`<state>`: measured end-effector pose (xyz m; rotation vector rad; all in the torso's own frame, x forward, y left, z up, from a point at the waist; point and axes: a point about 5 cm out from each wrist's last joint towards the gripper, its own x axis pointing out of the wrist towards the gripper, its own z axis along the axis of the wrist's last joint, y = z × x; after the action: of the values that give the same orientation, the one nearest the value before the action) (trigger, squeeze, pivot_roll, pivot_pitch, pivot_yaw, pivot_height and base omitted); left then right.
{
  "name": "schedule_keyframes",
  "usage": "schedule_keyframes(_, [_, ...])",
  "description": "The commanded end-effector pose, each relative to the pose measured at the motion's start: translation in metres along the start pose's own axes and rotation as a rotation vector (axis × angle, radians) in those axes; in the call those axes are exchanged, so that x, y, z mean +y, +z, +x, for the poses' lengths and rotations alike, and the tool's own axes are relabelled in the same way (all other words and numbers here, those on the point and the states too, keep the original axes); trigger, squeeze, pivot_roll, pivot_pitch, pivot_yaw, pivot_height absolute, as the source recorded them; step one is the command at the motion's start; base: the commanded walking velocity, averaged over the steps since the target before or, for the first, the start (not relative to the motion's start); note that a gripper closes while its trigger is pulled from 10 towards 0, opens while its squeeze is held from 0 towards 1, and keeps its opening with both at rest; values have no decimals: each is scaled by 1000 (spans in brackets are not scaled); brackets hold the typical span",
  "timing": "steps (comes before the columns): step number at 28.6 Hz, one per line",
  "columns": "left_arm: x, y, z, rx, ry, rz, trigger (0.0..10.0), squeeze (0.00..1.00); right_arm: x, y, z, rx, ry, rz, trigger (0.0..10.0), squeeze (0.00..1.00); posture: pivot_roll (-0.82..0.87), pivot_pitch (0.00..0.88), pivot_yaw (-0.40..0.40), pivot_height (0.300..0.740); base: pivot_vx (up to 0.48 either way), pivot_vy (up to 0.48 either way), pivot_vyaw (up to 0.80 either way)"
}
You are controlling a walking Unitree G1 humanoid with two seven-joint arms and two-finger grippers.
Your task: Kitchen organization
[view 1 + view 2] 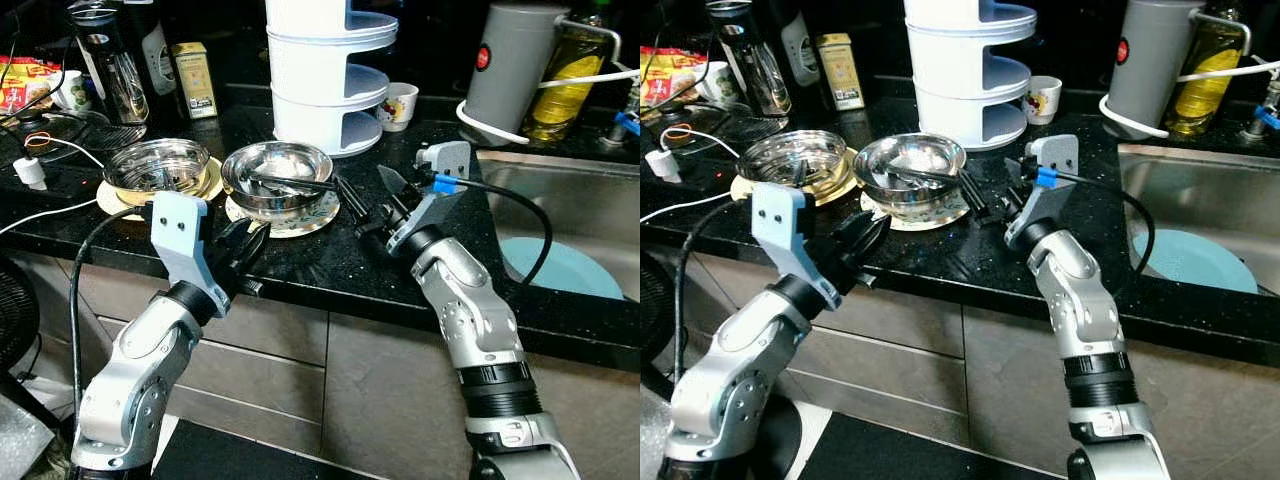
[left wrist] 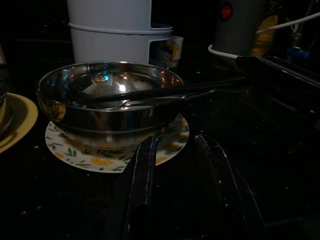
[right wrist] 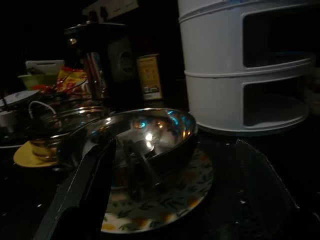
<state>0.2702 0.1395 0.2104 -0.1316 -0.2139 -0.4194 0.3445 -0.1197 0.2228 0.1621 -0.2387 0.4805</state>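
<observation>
1. Left eye view: you see a black counter [image 1: 330,265] carrying two steel bowls, each on a plate. The near bowl [image 1: 277,176] sits on a floral plate [image 1: 300,222], and the far bowl [image 1: 157,165] sits on a yellow plate [image 1: 205,186] beside it.
2. Utensils [image 1: 300,184] lie across the near bowl, their dark handles running over its rim toward the right gripper [image 1: 372,208].
3. Behind the bowls stands a white tiered rack [image 1: 325,75]. Its open shelves look unfilled. A sink [image 1: 560,200] holding a blue plate [image 1: 560,268] lies to the right.
4. Progress, as you may judge it: little appears done, since bowls, plates and utensils all rest on the counter and nothing is lifted.
5. Left gripper [image 1: 243,243]: it hovers at the counter edge, just in front of the floral plate. Its fingers [image 2: 142,172] stand moderately apart and hold nothing.
6. Right gripper: it sits low over the counter beside the utensil handles. Its fingers [image 3: 90,185] are spread wide and grip nothing. You cannot tell whether a tip touches the handles.
</observation>
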Motion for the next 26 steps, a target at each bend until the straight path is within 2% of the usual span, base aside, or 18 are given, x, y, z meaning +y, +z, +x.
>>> schedule_keyframes(1, [-1, 0, -1, 5, -9, -1, 10000, 0, 0, 3, 4, -14, -7, -15, 10000, 0, 57, 0, 3, 740, 0, 0, 0])
schedule_keyframes(7, [-2, 1, -1, 4, -12, -1, 10000, 0, -2, 1, 5, 9, -21, -23, 10000, 0, 58, 0, 1, 740, 0, 0, 0])
schedule_keyframes(12, [-3, 0, -2, 6, -14, -3, 10000, 0, 14, -6, 3, 43, 96, -7, 10000, 0, 56, 0, 4, 740, 0, 0, 0])
schedule_keyframes(18, [-4, 1, 0, 4, -23, -2, 10000, 0, 18, -7, 5, 35, 98, 18, 10000, 0, 54, 0, 6, 740, 0, 0, 0])
schedule_keyframes(19, [-4, 1, 1, 2, -24, -3, 10000, 0, 18, -7, 5, 34, 94, 20, 8431, 0, 54, 0, 7, 740, 0, 0, 0])
schedule_keyframes(20, [-4, 1, 1, 2, -25, -2, 10000, 0, 18, -7, 5, 35, 90, 20, 1490, 0, 54, 0, 7, 740, 0, 0, 0])
schedule_keyframes(21, [-4, 1, 1, 3, -27, -1, 10000, 0, 16, -7, 5, 36, 81, 21, 0, 0, 55, 0, 7, 740, 0, 0, 0])
schedule_keyframes(26, [-5, 1, 1, 3, -32, -2, 10000, 0, 13, -7, 5, 40, 70, 17, 0, 0, 55, 0, 7, 740, 0, 0, 0])
